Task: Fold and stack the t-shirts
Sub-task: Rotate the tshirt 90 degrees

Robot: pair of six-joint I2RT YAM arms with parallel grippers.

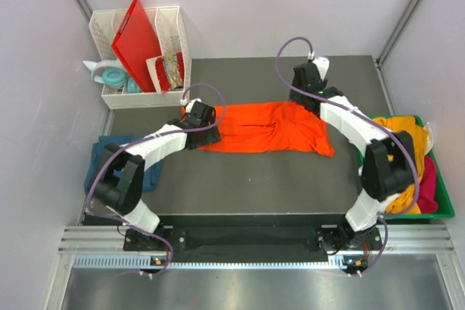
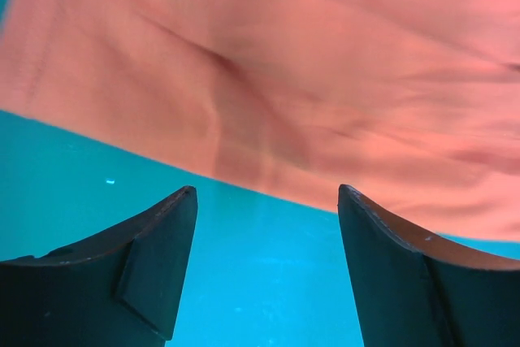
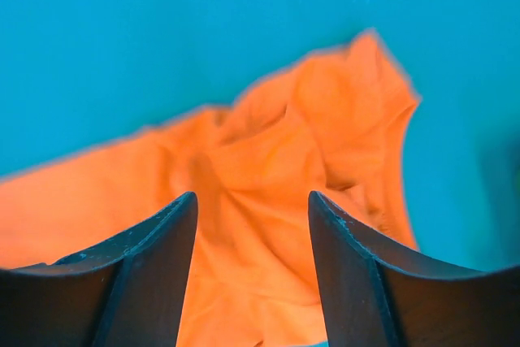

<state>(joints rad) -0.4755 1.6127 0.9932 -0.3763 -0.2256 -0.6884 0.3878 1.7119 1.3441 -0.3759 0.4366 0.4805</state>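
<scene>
A bright orange t-shirt (image 1: 269, 127) lies folded into a long strip across the middle of the dark mat. My left gripper (image 1: 205, 134) is open at the strip's left end; in the left wrist view the orange cloth (image 2: 309, 79) lies just beyond the empty jaws. My right gripper (image 1: 311, 96) is open over the strip's far right end; in the right wrist view rumpled orange cloth (image 3: 268, 193) shows between the jaws, not held. A dark teal-blue t-shirt (image 1: 105, 157) lies folded at the table's left edge. Mustard-yellow (image 1: 408, 132) and pink (image 1: 430, 183) shirts sit in a green bin.
The green bin (image 1: 445, 212) stands at the right edge of the table. A white wire rack (image 1: 145, 96) at the back left holds a stiff red board (image 1: 138, 41) and small items. Grey walls enclose the table on three sides.
</scene>
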